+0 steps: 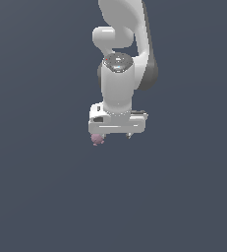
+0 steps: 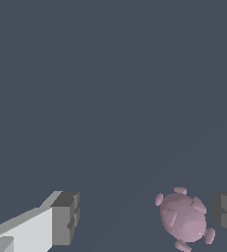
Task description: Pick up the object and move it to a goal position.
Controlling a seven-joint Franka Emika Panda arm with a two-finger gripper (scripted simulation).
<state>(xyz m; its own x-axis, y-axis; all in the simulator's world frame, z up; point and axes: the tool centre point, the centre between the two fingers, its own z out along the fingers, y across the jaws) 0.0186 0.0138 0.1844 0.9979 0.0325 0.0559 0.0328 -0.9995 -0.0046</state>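
The object is a small dusty-pink roundish lump with little knobs (image 1: 97,140). In the exterior view it peeks out just below the white gripper bar, at the bar's left end in that view. In the wrist view the lump (image 2: 184,218) lies on the grey floor between the two fingers, close to one dark pad (image 2: 226,214) and far from the other (image 2: 66,218). My gripper (image 1: 116,135) is open, with its jaws wide apart and a gap between the lump and each pad. In the wrist view the gripper (image 2: 147,219) is low over the floor.
The plain dark grey floor (image 2: 110,98) fills the view around the arm. The white arm (image 1: 119,59) rises above the gripper in the exterior view. No other objects or marker show.
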